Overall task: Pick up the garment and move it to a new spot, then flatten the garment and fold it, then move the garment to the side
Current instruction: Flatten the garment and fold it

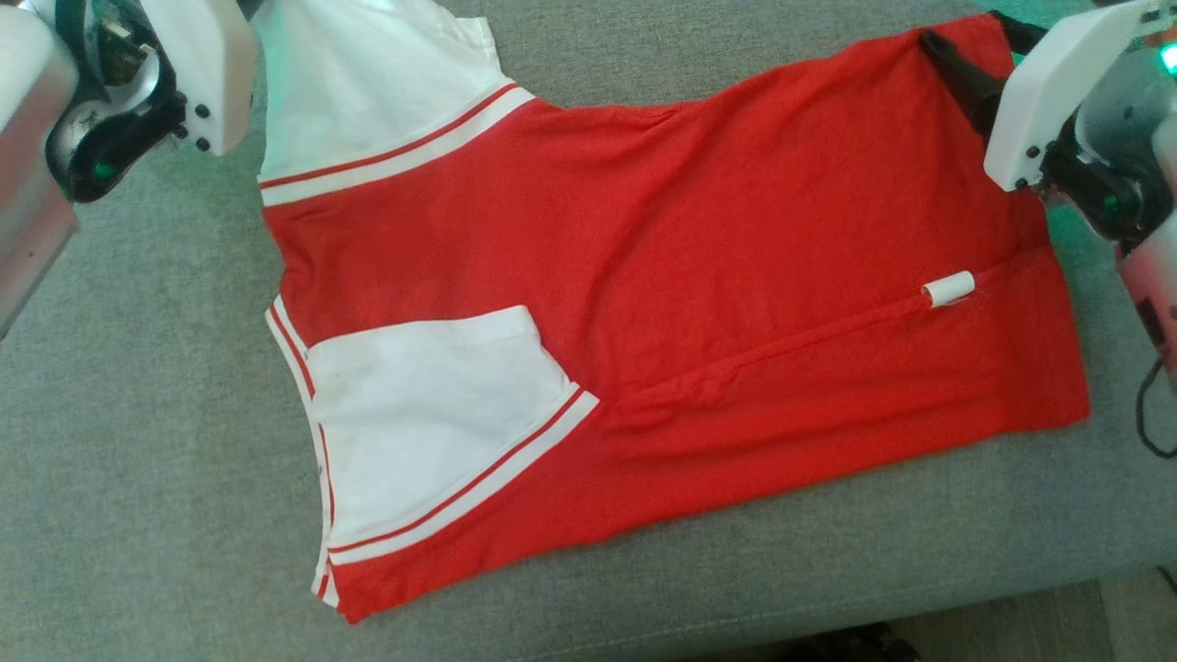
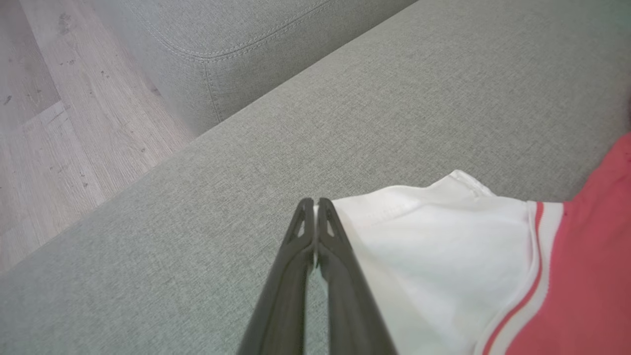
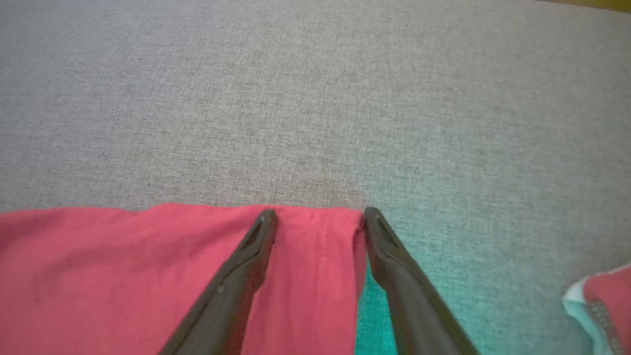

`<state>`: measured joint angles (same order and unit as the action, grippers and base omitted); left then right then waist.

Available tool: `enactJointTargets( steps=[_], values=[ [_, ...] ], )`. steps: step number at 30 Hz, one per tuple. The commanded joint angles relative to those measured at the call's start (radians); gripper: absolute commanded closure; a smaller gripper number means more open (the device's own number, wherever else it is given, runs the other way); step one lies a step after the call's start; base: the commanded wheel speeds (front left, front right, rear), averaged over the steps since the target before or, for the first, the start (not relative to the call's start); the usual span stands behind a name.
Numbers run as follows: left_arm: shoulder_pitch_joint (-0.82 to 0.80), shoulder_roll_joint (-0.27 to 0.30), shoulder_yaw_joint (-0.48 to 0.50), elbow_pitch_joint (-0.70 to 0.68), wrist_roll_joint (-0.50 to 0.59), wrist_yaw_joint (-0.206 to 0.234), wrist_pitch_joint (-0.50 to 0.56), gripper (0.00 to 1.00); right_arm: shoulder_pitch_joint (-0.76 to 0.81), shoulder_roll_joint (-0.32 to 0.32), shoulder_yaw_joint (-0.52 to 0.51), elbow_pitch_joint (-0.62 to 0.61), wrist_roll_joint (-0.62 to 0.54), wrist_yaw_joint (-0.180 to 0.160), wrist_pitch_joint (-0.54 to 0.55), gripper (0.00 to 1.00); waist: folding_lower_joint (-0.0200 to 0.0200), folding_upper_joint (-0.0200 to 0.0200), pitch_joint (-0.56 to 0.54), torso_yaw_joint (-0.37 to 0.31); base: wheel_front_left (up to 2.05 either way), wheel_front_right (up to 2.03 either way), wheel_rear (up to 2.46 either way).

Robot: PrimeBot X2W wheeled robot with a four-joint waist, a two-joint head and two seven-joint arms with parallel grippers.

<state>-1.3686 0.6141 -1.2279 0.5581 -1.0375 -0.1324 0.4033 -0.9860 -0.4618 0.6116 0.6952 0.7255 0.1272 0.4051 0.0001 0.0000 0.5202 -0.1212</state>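
Now | shirt flat on sofa cushion | long axis 9–3 o'clock, collar end toward 9, hem toward 3 | left gripper clenched at white sleeve edge, grip unclear | right gripper spread astride hem corner

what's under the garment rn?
The grey sofa cushion shows around the garment, which lies spread flat on it. The patch of cushion directly beneath the fabric, and anything that might lie there, is covered and cannot be seen.
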Motion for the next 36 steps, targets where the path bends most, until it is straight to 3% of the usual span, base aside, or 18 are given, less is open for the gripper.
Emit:
enactJointTargets(
  steps=[1, 3, 6, 8, 10, 11, 17, 28, 36],
  values=[
    [-0.064, 0.039, 0.041, -0.009, -0.004, 0.002, -0.007, 1.00, -0.010, -0.017, 0.013, -0.011, 0.013, 0.003, -0.004, 0.16, -0.0001, 0.0000, -0.001, 0.000, 0.00, 0.00, 0.00],
    [-0.066, 0.038, 0.035, -0.006, -0.008, 0.002, -0.008, 1.00, -0.026, -0.021, 0.035, 0.004, 0.025, 0.003, -0.006, 0.36, -0.0001, 0.0000, -0.003, 0.001, 0.00, 0.00, 0.00],
    [-0.067, 0.036, 0.027, -0.002, -0.015, 0.002, -0.010, 1.00, -0.046, -0.030, 0.064, 0.025, 0.040, 0.003, -0.014, 0.39, -0.0001, 0.0000, -0.006, 0.003, 0.00, 0.00, 0.00],
    [-0.068, 0.034, 0.022, 0.000, -0.018, 0.002, -0.012, 1.00, -0.057, -0.035, 0.081, 0.038, 0.048, 0.003, -0.022, 0.51, -0.0001, 0.0000, -0.008, 0.005, 0.00, 0.00, 0.00],
    [-0.069, 0.031, 0.014, 0.002, -0.022, 0.002, -0.017, 1.00, -0.070, -0.043, 0.105, 0.051, 0.062, 0.003, -0.034, 0.97, -0.0001, 0.0000, -0.012, 0.008, 0.00, 0.00, 0.00],
    [-0.070, 0.031, 0.012, 0.002, -0.022, 0.002, -0.021, 1.00, -0.074, -0.046, 0.113, 0.053, 0.065, 0.003, -0.042, 1.00, -0.0001, 0.0000, -0.013, 0.009, 0.00, 0.00, 0.00],
    [-0.089, 0.037, -0.002, -0.017, -0.002, 0.002, -0.085, 1.00, -0.095, -0.058, 0.146, 0.065, 0.097, 0.003, -0.101, 1.00, -0.0001, 0.0000, -0.020, 0.013, 0.00, 0.00, 0.00],
    [-0.165, 0.025, -0.009, 0.016, 0.090, 0.002, -0.336, 1.00, -0.155, -0.065, 0.115, 0.130, 0.162, 0.003, -0.275, 1.00, -0.0001, 0.0000, -0.037, 0.023, 0.00, 0.00, 0.00],
    [-0.118, 0.046, -0.023, -0.014, 0.042, 0.002, -0.368, 1.00, -0.105, -0.100, 0.123, 0.112, 0.201, 0.003, -0.326, 1.00, -0.0001, 0.0000, -0.060, 0.037, 0.00, 0.00, 0.00]
  ],
)
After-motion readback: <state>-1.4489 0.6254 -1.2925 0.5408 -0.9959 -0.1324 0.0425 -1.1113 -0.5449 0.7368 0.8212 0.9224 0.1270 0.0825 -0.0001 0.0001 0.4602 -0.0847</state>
